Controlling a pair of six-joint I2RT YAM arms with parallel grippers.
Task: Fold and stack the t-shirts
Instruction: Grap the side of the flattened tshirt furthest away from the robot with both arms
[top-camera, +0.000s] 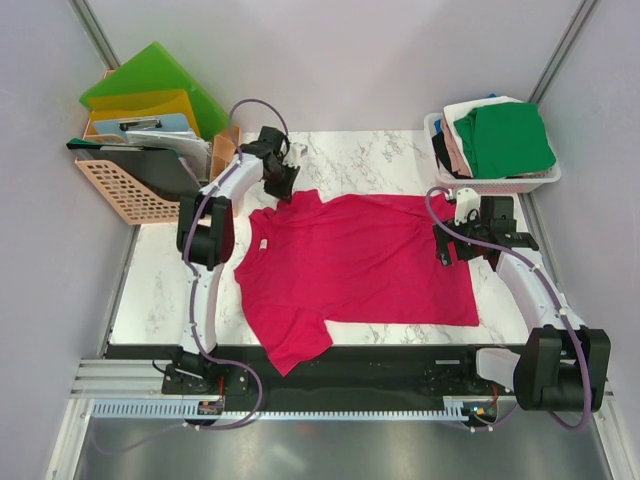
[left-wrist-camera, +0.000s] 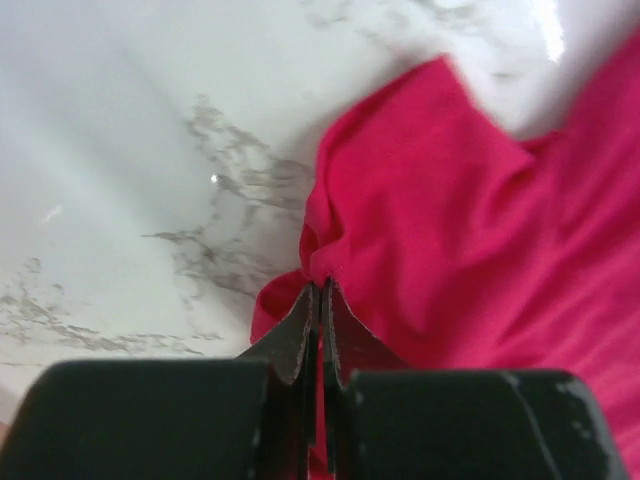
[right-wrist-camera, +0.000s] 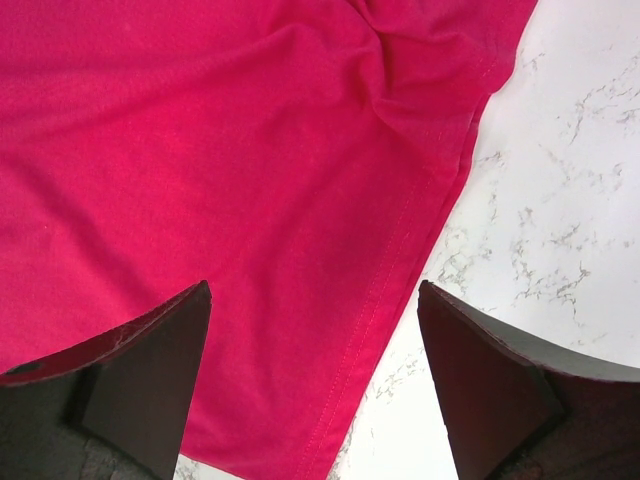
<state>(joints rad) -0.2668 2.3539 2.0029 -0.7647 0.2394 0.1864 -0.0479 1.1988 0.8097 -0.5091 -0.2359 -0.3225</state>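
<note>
The left gripper (left-wrist-camera: 320, 290) has its jaws pressed together on a small bunched fold at the edge of the crimson-pink short-sleeved cloth t-shirt (top-camera: 355, 265). The rest of the shirt spreads away to that gripper's right over the white marble-patterned table (top-camera: 380, 155). Behind and to the left of the gripper stands a peach plastic lattice basket (top-camera: 130, 195) holding a green plastic folder (top-camera: 150, 75), a yellow plastic folder (top-camera: 150, 103) and some papers. It is near the left arm but not touching the shirt.

The right gripper (right-wrist-camera: 313, 290) stands spread wide over the shirt's hemmed edge, with one finger above cloth and the other above bare marble. Beyond it, at the table's far corner, a white plastic basket (top-camera: 500, 183) carries a pile of folded shirts. A green t-shirt (top-camera: 510, 138) lies on top, with white, beige-pink and black edges showing under it.

In the left wrist view the black fingers (left-wrist-camera: 290, 345) block the lower frame, so how much cloth they hold is hidden. The right fingertips do not touch the cloth. The shirt's near sleeve overlaps the table's front edge.
</note>
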